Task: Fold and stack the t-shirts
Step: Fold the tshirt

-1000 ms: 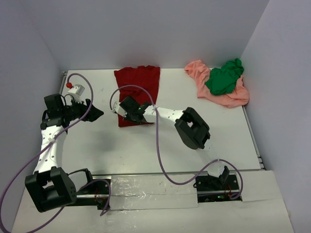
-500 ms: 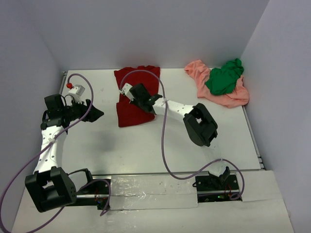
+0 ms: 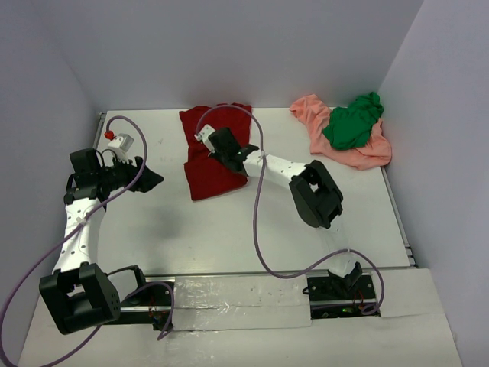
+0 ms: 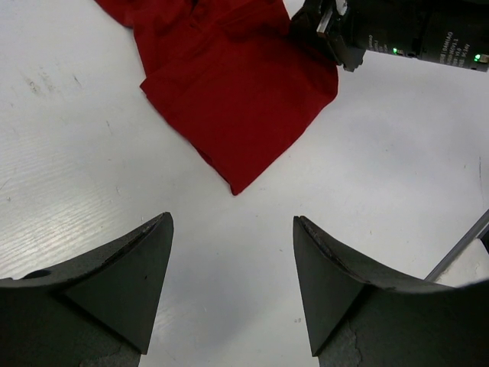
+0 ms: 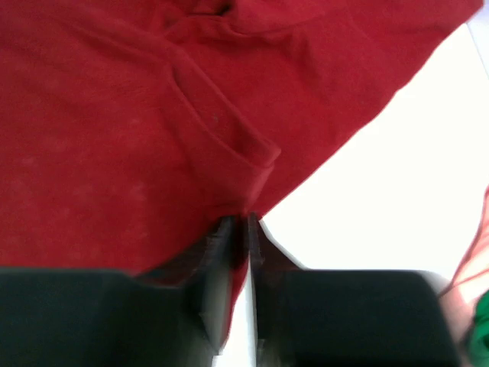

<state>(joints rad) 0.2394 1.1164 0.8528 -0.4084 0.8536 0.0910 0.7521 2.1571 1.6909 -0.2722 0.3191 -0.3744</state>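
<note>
Moved since 1 s ago: right gripper (image 3: 219,145) has gone from the near left part of the dark red t-shirt (image 3: 210,177) toward the far wall and now sits over its middle. The left arm has not shifted.
Right claw: just starting to open, empty, above the red cloth. The wrist view shows the jaws almost together with nothing pinched between them.
Left claw: left gripper (image 3: 150,178) is released, jaws wide apart, nothing between them, above the bare table (image 3: 229,229).
Red shirt: far centre of the table, partly folded. Its long axis runs near to far with a slight tilt.
Other shirts: bright green t-shirt (image 3: 351,122) is bunched on top of the salmon-pink t-shirt (image 3: 363,155) in the far right corner, well apart from the red one. Neither is folded.
Key relation: the right claw is raised over the cloth, close to an edge, with white table just beside it. The left claw stands off the shirt's left side, near but apart. The right arm is the nearer one.
Step (judgement): mid-fold on the first shirt; two remain.
Risk (judgement): the thin pinch may slip if pulled along the long axis.
</note>
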